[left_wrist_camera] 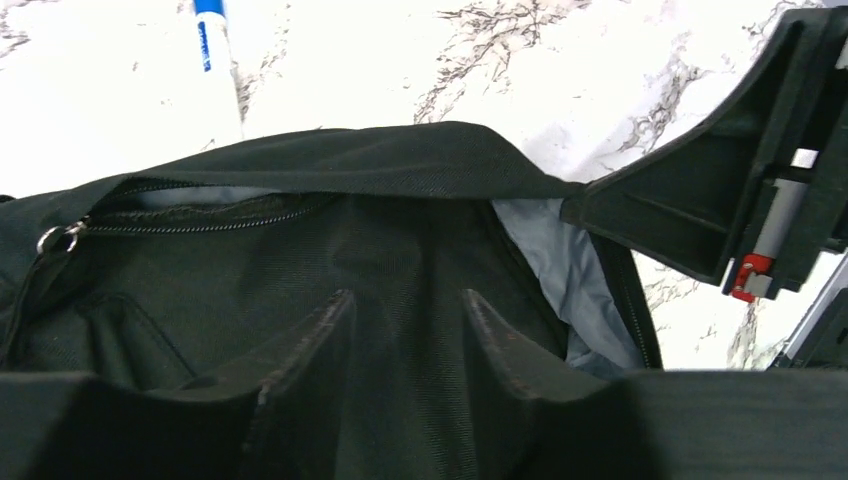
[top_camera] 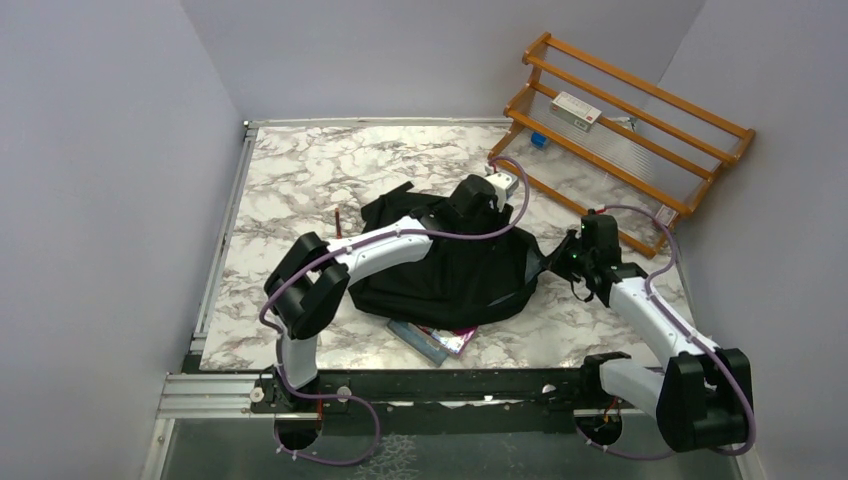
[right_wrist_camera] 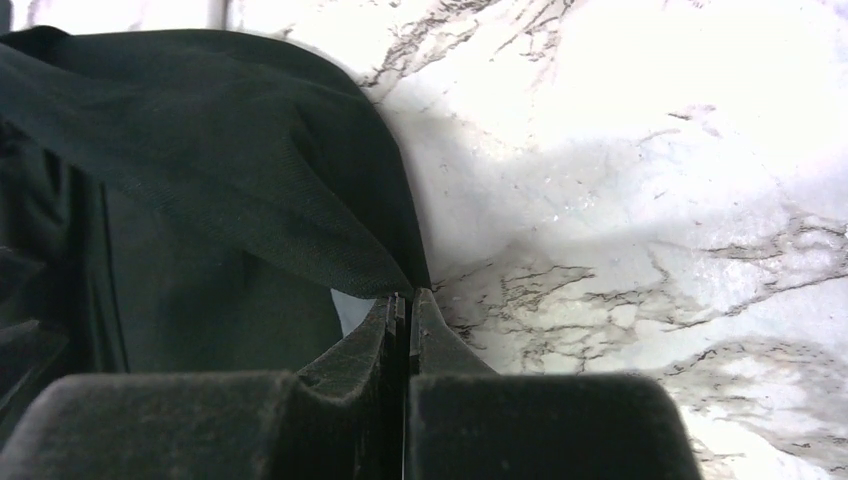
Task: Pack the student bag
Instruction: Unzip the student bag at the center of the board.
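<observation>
black student bag (top_camera: 440,275) lies mid-worktop (top_camera: 300,180), long axis left to right. right hand (right_wrist_camera: 405,305), at its right end, is clenched on the opening's rim. left hand (left_wrist_camera: 405,310) hovers released just above that gaping mouth, the nearer one.

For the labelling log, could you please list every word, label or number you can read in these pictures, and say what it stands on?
No text can be read in any view.
Box on the wooden rack: white with a red mark, print too small to read.
Pen: pale print on its blue part, too blurred to read.
Books under the bag: covers too small to read.
</observation>
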`<state>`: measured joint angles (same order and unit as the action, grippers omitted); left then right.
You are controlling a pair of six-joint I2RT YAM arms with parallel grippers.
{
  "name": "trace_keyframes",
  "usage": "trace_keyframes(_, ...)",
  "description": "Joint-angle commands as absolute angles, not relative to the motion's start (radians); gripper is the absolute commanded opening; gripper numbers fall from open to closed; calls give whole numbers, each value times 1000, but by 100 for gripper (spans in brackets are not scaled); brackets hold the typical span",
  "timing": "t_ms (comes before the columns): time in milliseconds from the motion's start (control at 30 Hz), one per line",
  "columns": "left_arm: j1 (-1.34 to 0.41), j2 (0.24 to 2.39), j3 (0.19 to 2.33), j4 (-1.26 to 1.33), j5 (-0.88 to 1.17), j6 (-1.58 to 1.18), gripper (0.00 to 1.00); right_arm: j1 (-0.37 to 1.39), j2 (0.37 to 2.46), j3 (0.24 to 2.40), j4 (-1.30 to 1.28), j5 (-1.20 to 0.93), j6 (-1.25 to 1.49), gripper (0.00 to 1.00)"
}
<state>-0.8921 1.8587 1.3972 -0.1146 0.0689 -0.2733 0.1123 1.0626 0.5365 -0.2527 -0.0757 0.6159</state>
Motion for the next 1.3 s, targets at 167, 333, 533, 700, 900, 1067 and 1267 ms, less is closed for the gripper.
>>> trace_keyframes(167, -927, 1948, 1479, -88, 110, -309, 51, 118, 1117, 536, -193, -45, 609, 1)
trace_keyframes(333, -940, 1966, 1473, -94, 64, -317, 50, 118, 1036, 554, -221, -36, 589, 9)
trace_keyframes(533, -957, 1972, 1459, -130, 9, -290, 56, 118, 984, 588, -281, -74, 575, 25)
trace_keyframes(700, -993, 1988, 1501, -213, -108, -220, 68, 118, 982, 564, -270, -107, 585, 34)
trace_keyframes(900, -1016, 1991, 1522, -300, -241, -180, 78, 118, 1026, 542, -234, -141, 586, 41)
trace_keyframes(1067, -1017, 2020, 1526, -341, -300, -154, 84, 118, 1045, 534, -212, -159, 585, 43)
trace_keyframes(1267, -1017, 2045, 1523, -359, -281, -164, 68, 118, 1039, 524, -212, -158, 579, 43)
